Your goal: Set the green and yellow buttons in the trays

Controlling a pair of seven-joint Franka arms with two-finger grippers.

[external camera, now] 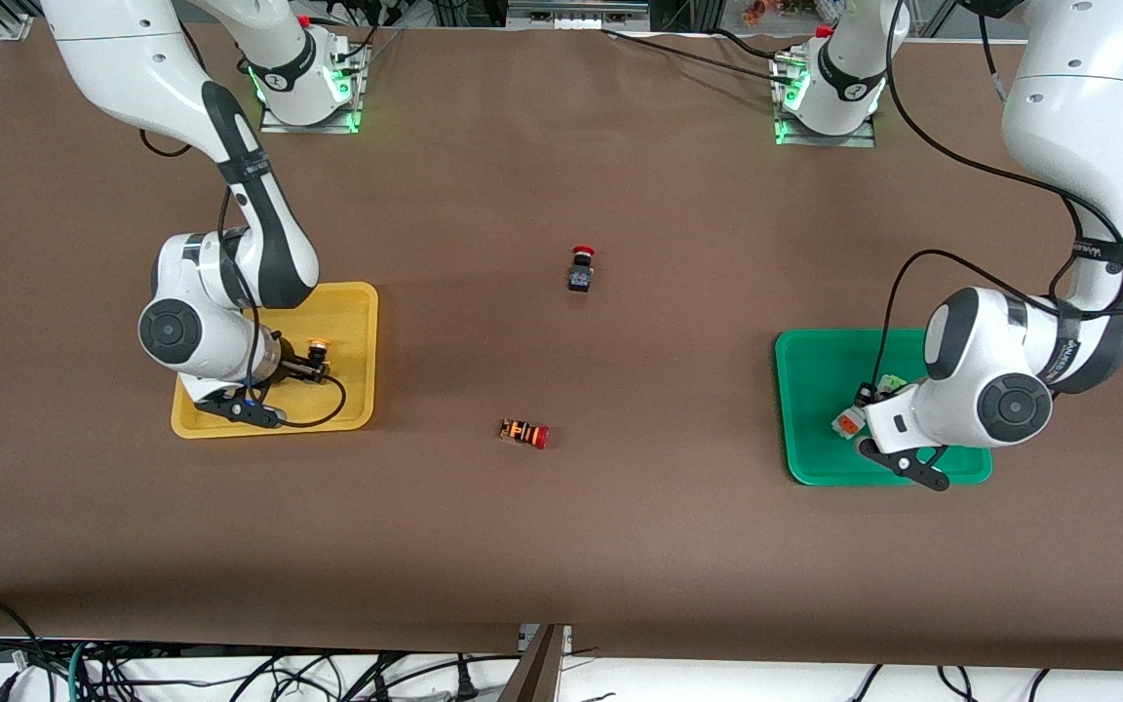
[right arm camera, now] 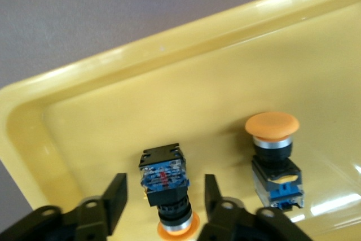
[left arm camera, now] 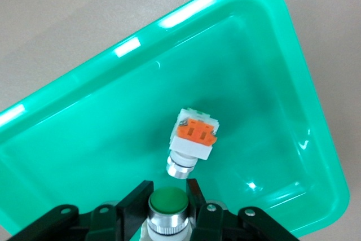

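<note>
My left gripper (left arm camera: pixel 168 187) is low in the green tray (left arm camera: pixel 265 83), shut on a white-bodied button with a round green cap (left arm camera: pixel 168 202). A white button with an orange face (left arm camera: pixel 194 136) lies on the tray floor just ahead of it. My right gripper (right arm camera: pixel 164 183) is open in the yellow tray (right arm camera: pixel 169 55). Its fingers straddle a yellow-capped black-blue button (right arm camera: pixel 164 176) that lies on its side, with a gap on each side. A second yellow-capped button (right arm camera: pixel 272 125) lies on its side beside it. In the front view, the left gripper (external camera: pixel 869 402) and the right gripper (external camera: pixel 306 369) are over their trays.
A red mushroom-capped black button (external camera: pixel 581 268) lies on its side mid-table. A red-capped button with an orange-striped body (external camera: pixel 524 433) lies nearer to the front camera. The yellow tray (external camera: pixel 352 312) is at the right arm's end, the green tray (external camera: pixel 810 361) at the left arm's end.
</note>
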